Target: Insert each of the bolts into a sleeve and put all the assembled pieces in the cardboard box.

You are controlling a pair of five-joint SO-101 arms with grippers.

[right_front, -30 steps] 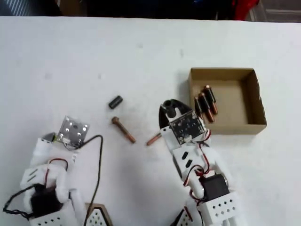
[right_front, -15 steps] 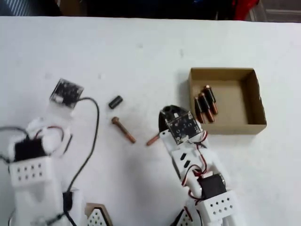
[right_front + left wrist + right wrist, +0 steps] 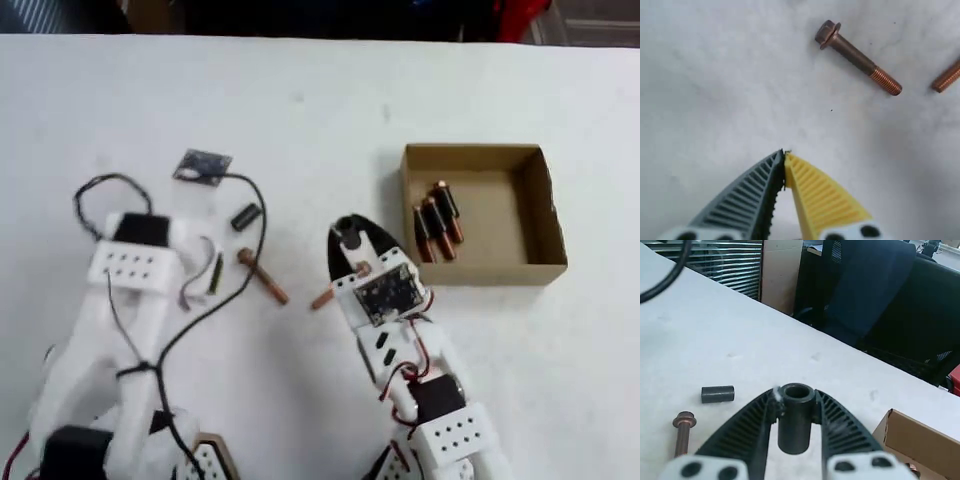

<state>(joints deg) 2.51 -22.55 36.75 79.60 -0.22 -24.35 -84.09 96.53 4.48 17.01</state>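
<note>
My right gripper (image 3: 795, 405) is shut on a black sleeve (image 3: 795, 417), held upright with its bore facing up. In the high view this gripper (image 3: 346, 240) stands just left of the cardboard box (image 3: 470, 152), which holds three assembled pieces (image 3: 437, 222). A second black sleeve (image 3: 246, 216) (image 3: 717, 394) lies loose on the table. Two copper bolts lie below it, one long (image 3: 262, 276) (image 3: 857, 56) and one partly under the right arm (image 3: 326, 296) (image 3: 946, 77). My left gripper (image 3: 784, 154) is shut and empty, a short way from the long bolt's head.
The left arm (image 3: 130, 262) stands left of the bolts, and its black cable (image 3: 255, 250) loops over the table between the loose sleeve and the long bolt. Chairs and a window blind show past the table's far edge (image 3: 805, 325).
The left arm has risen from the near left corner and swung right toward the long bolt and loose sleeve. The right arm, still holding its sleeve, has shifted slightly left.
</note>
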